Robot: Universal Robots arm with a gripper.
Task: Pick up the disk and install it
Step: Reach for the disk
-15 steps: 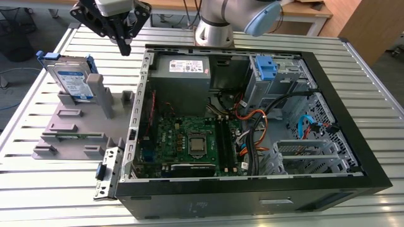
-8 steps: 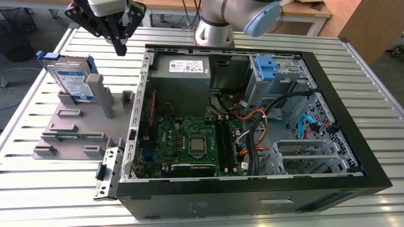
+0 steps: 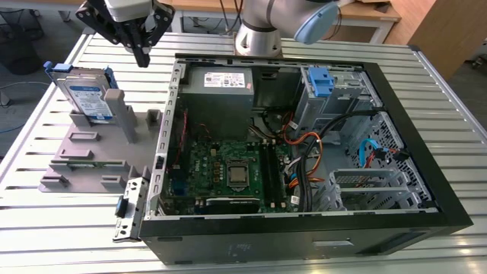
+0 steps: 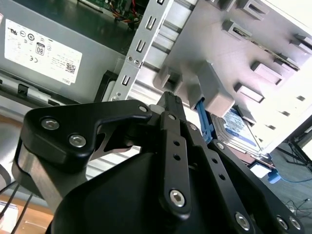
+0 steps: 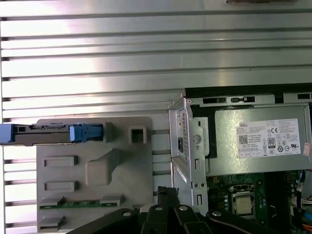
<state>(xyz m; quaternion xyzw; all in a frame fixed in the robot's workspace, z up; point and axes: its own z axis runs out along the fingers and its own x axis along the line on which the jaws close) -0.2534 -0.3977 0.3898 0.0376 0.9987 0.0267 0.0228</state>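
The disk point(image 3: 85, 98) stands upright on its edge in a slot at the far end of a grey holder point(image 3: 91, 154), on the exterior view's left. It is silver with a white-and-blue label and a blue carrier around it. My gripper point(image 3: 142, 59) hangs above the table between the disk and the open computer case point(image 3: 304, 148), touching neither, with its black fingers shut on nothing. In the first wrist view the disk point(image 5: 44, 134) shows edge-on, well apart from the gripper point(image 5: 165, 191). In the second wrist view the disk point(image 4: 240, 130) lies beyond the closed gripper point(image 4: 170, 97).
The case lies open on a slatted metal table point(image 3: 45, 131). Inside are a grey power supply point(image 3: 220, 85), a green motherboard point(image 3: 228, 171), loose cables point(image 3: 312, 142) and a bare blue bracket point(image 3: 321, 80) on the drive cage. A green memory stick point(image 5: 73, 204) sits in the holder.
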